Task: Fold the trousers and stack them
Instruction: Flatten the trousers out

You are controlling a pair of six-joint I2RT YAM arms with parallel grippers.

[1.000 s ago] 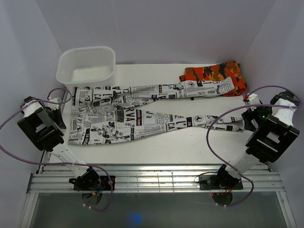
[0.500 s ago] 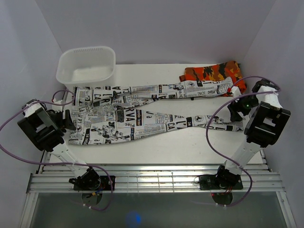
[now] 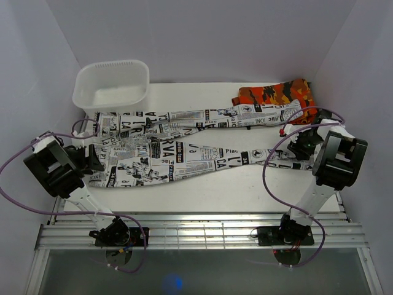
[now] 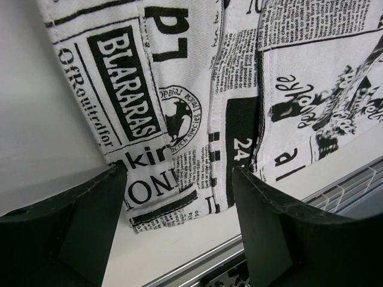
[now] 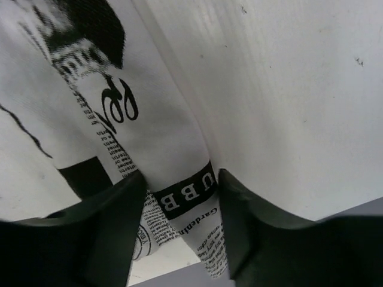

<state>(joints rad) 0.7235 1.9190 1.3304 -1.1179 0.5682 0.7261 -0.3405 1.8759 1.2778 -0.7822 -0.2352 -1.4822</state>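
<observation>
The trousers (image 3: 159, 150), white with black newspaper print, lie flat on the table, waist at the left and both legs stretched to the right. My left gripper (image 3: 92, 161) is open at the waist's near corner. In the left wrist view its fingers (image 4: 90, 209) straddle that corner of the trousers (image 4: 179, 107) without touching it. My right gripper (image 3: 295, 147) is at the near leg's hem. In the right wrist view its fingers (image 5: 114, 221) are closing on both sides of the leg's end, not yet pinching it.
A white plastic bin (image 3: 112, 83) stands at the back left. A folded orange, red and black camouflage garment (image 3: 276, 95) lies at the back right, under the far leg's end. The metal rail (image 3: 196, 227) runs along the near table edge.
The left gripper opened and moved in to the waist corner. The right arm swung left onto the near leg's hem and its jaws narrowed around the cloth.
</observation>
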